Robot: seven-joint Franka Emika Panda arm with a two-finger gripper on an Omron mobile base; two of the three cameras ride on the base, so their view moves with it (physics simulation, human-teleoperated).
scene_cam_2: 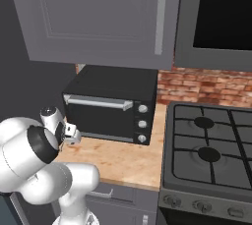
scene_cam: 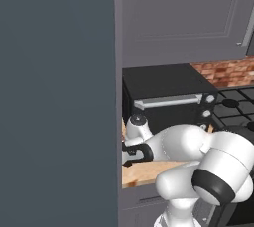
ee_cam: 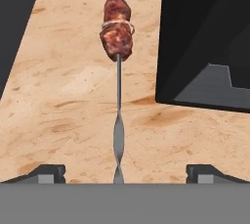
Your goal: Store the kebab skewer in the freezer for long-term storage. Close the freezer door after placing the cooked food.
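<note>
The kebab skewer lies on the wooden counter, its reddish-brown chunks towards the top of the hand view and its thin metal stem running down between my fingertips. My gripper is open, one finger on each side of the stem's twisted end and neither touching it. In the right base view the gripper hangs low over the counter by the toaster oven's left front corner. A tall slate-grey freezer panel stands along the left; I cannot tell whether it is the freezer door or the unit's side.
The black toaster oven sits on the counter close to the right of the skewer, its corner near my right finger. A gas stove lies further right. Grey cabinets hang above, in front of a brick wall.
</note>
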